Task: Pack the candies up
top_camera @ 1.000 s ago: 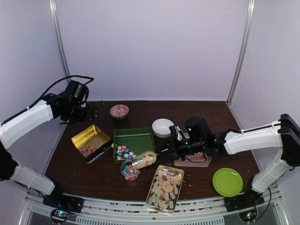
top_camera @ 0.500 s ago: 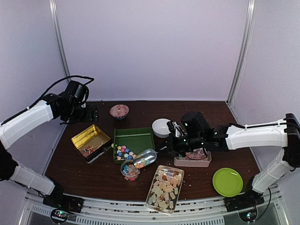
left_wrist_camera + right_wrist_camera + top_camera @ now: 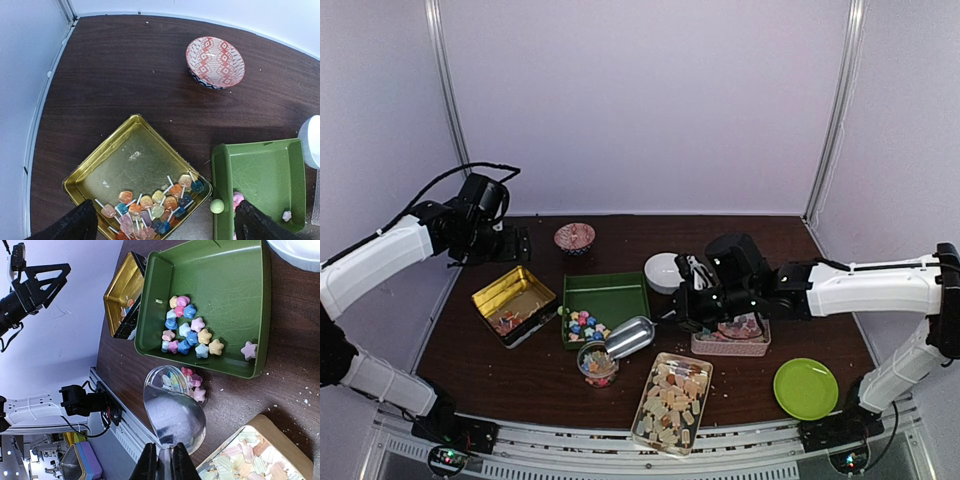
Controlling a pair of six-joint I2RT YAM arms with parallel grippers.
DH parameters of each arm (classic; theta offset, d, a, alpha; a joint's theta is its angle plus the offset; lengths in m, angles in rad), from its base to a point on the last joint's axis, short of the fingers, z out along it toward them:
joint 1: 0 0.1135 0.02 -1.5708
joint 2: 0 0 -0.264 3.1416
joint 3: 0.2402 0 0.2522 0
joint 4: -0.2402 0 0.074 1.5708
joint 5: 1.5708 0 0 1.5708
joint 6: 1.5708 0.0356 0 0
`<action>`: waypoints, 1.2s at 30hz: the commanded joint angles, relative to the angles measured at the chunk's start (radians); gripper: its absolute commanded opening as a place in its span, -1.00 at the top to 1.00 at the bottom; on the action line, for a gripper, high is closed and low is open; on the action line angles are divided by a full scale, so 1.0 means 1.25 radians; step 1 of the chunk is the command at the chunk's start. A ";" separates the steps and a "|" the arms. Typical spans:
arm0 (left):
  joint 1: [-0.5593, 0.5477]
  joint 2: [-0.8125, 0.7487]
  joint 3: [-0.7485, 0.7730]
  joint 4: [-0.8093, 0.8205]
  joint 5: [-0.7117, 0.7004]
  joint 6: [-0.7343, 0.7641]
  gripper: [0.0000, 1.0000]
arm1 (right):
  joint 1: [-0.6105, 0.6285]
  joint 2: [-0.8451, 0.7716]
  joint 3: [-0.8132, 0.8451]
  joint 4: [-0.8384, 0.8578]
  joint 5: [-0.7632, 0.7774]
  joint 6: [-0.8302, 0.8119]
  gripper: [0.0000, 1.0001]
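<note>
Step in hand, as I read it: the right arm is tipping a scoop (image 3: 175, 420) of star candies (image 3: 187, 332) into the small jar (image 3: 598, 364). The scoop mouth is sitting right over the jar rim, angled down. The bowl is looking nearly empty from the right wrist view, and a few pink and green stars are showing at the jar just under the lip.

The right gripper (image 3: 162, 460) is pinching the scoop handle, jaws nearly together. It is touching nothing else.

The left gripper (image 3: 165, 227) is standing fully wide and holding nothing. It is hovering over the back-left bench (image 3: 125, 65) above the gold tin (image 3: 130, 155) of lollipops (image 3: 150, 202).

Where the candies are:
- Most stars are lying loose in the near corner of the green tray (image 3: 225, 285), with one pink star apart by the wall.
- Some are in the jar, just in front of that tray.
- The beige chunks (image 3: 670, 400) are sitting in the clear tray (image 3: 700, 362) beside the jar, untouched.

Next move, my guess:
- Level the scoop and swing it to the green tray.
- Run its lip low along the floor under the cluster.
- Bring it over the jar and pour slowly. The jar mouth is narrow next to the scoop, so spill is the risk.
</note>
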 commanded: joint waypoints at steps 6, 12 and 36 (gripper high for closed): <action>0.007 -0.205 -0.169 0.240 0.149 -0.001 -0.96 | -0.031 -0.157 -0.044 0.138 0.056 -0.052 1.00; -0.026 -0.320 -0.323 0.571 0.454 -0.053 -0.94 | -0.034 -0.279 -0.123 0.274 0.014 -0.178 1.00; -0.289 -0.137 -0.238 0.808 0.718 0.020 -0.75 | -0.024 -0.470 -0.263 0.474 -0.045 -0.312 1.00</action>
